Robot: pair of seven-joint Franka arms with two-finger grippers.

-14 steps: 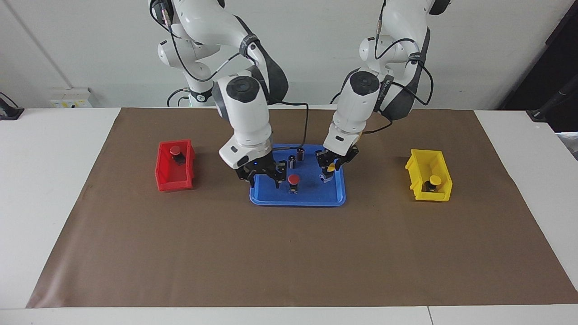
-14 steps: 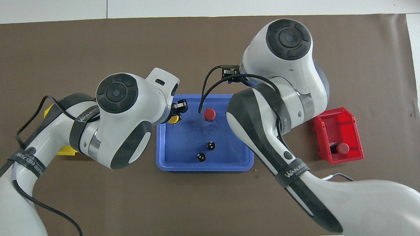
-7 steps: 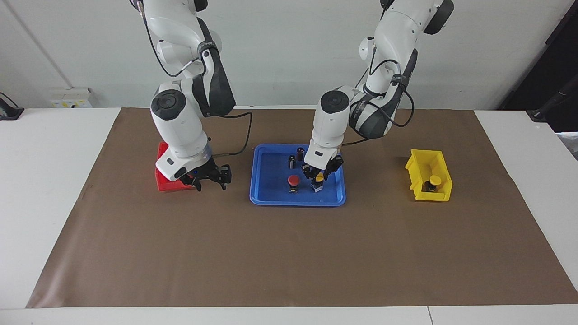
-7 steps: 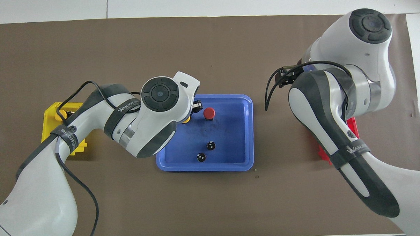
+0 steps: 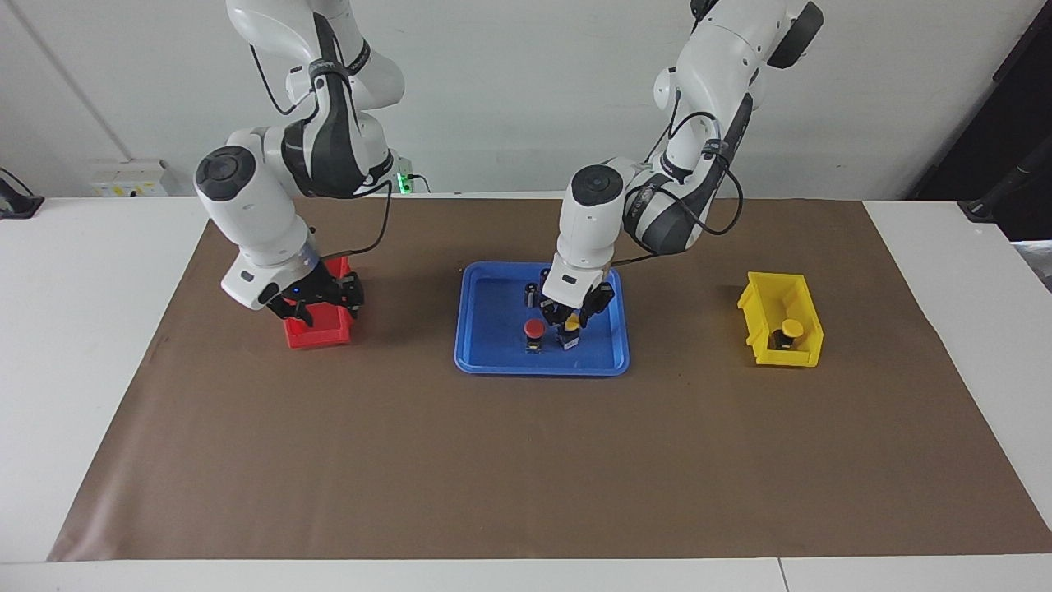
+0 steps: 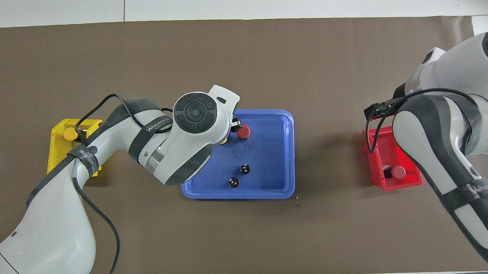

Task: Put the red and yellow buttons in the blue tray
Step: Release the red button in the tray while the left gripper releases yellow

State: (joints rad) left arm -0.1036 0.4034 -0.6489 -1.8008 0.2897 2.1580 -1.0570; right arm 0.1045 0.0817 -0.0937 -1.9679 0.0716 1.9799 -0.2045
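Note:
My left gripper [image 5: 570,322] is shut on a yellow button [image 5: 571,327], low in the blue tray [image 5: 493,360]. Whether its body touches the tray floor I cannot tell. A red button [image 5: 534,330] stands upright in the tray right beside it. From above, the left wrist hides most of the held yellow button [image 6: 224,141]. My right gripper [image 5: 319,302] hangs open and holds nothing over the red bin [image 5: 316,335]. A second red button [image 6: 398,172] lies in that bin. Another yellow button [image 5: 791,329] sits in the yellow bin [image 5: 760,306].
Two dark capless cylinders [image 5: 532,293] [image 5: 546,275] stand in the tray at its end nearer the robots. The red bin sits toward the right arm's end of the brown mat [image 5: 526,460], the yellow bin toward the left arm's end.
My right gripper left the tray and swung out over the red bin. My left gripper carried the yellow button across the tray, closer to the red button.

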